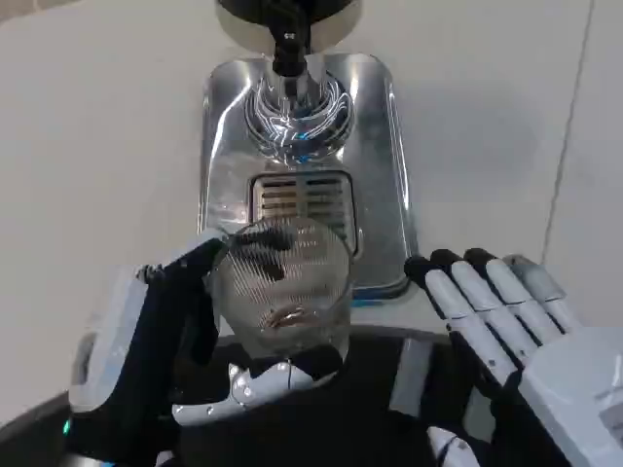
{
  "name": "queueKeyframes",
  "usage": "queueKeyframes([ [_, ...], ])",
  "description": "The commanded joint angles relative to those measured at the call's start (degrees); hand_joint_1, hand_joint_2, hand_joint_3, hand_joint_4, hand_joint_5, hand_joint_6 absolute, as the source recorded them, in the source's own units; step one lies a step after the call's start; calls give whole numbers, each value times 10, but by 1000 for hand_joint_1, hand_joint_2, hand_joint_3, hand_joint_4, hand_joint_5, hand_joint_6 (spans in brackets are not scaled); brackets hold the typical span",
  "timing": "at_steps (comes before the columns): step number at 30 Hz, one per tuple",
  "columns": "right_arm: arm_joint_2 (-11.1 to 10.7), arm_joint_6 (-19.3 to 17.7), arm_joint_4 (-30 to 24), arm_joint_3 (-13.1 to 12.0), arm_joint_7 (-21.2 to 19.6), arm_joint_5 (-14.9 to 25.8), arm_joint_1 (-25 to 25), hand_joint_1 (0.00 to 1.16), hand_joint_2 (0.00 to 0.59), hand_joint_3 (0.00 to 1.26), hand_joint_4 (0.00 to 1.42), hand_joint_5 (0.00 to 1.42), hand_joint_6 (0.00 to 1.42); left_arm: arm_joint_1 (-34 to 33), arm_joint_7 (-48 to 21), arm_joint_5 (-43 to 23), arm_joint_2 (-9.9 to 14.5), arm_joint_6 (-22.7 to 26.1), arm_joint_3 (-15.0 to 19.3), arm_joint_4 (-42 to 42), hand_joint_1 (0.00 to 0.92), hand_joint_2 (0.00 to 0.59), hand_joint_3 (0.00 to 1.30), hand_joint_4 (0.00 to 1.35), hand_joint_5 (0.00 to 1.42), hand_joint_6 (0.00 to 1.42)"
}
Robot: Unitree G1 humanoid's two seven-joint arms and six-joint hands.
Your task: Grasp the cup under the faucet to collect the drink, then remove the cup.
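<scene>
Currently left hand (180, 341) gripping ribbed clear cup (282, 287), fingers wrapping its left side and base. Cup sitting just right of that hand, tilted toward camera, near edge of chrome drip tray (384, 146); grille (302, 197) beyond it. Faucet (289, 53) hanging farther ahead of hand. Right hand (511, 321) waiting flat, fingers apart, holding nothing, right of cup. Judging: cup grasped, collecting step pending; next move needs carrying cup forward under spout, levelled. No readable writing or brand showing.

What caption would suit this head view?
Left hand holds a ribbed cup before the dispenser's drip tray; right hand waits open.
</scene>
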Motion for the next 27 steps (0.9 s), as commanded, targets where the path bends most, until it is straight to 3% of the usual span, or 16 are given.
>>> queueKeyframes([
  [1, 3, 3, 3, 0, 1, 0, 4, 0, 586, 0, 0, 0, 0, 7, 2, -10, -2, -2, 2, 2, 669, 122, 1166, 1245, 1374, 1424],
  [18, 10, 6, -2, -12, -3, 2, 13, 0, 586, 0, 0, 0, 0, -33, 24, 10, -17, 15, 3, 46, 669, 122, 1166, 1245, 1374, 1424],
  [22, 30, 29, -10, -10, 7, -14, 17, 0, 584, 0, 0, 0, 0, -76, 44, 24, -29, 30, 0, 78, 669, 122, 1166, 1245, 1374, 1424],
  [27, 40, 45, -31, 0, 30, -33, 10, 0, 581, 0, 0, 0, 0, -144, 79, 42, -32, 35, -3, 144, 669, 122, 1166, 1245, 1374, 1424],
])
